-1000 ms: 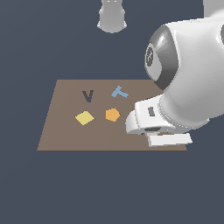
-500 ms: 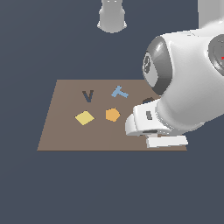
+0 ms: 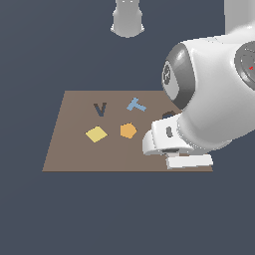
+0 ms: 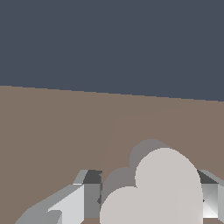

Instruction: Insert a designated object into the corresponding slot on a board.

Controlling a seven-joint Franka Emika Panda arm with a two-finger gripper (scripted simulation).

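Both fingers [image 4: 70,203] of the pincer [image 4: 146,201] clamp the grey heart [image 4: 155,192] between them.

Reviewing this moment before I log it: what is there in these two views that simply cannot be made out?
- Heart piece: hidden behind the arm in the exterior view.
- Grip: in the wrist view the heart sits between the fingers, but the picture's edge cuts off the contact, so a hold is unconfirmed.
- Slot: only a dark sliver shows beside the arm on the board; its shape is unreadable, and it is absent from the wrist view.
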